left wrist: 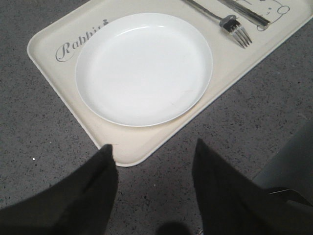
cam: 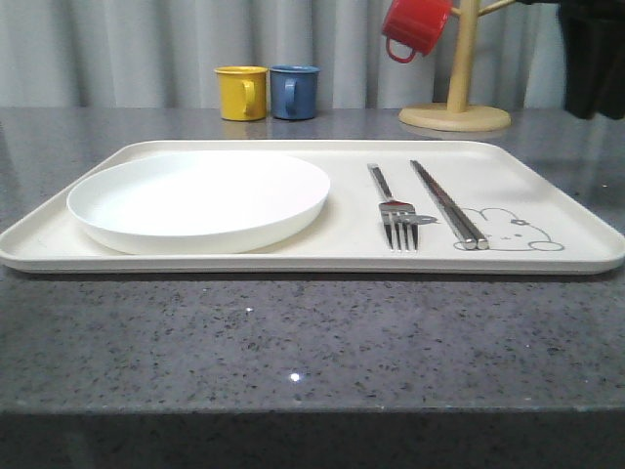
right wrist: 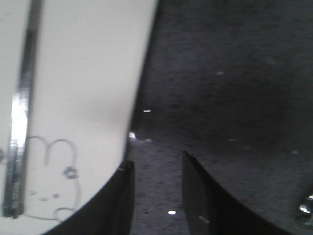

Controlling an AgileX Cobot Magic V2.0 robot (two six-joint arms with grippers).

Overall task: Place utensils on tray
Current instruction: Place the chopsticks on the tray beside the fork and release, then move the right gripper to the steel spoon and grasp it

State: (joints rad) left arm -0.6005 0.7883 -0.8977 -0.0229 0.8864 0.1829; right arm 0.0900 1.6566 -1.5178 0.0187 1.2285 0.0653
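The cream tray (cam: 547,186) lies across the grey counter. On its right half lie a silver fork (cam: 394,207) and, beside it, a pair of chopsticks (cam: 447,203) whose near ends reach the bunny drawing (cam: 516,231). My left gripper (left wrist: 153,145) hovers open and empty over the counter at the tray's corner (left wrist: 122,152), with the fork (left wrist: 234,28) far off. My right gripper (right wrist: 157,159) is open and empty above bare counter just beside the tray's edge (right wrist: 132,98). The chopsticks (right wrist: 19,122) lie apart from it.
A round white plate (cam: 200,200) fills the tray's left half. Behind the tray stand a yellow mug (cam: 241,92) and a blue mug (cam: 294,91). A wooden mug tree (cam: 457,98) carries a red mug (cam: 414,25). A dark part of my right arm (cam: 591,59) hangs at the upper right.
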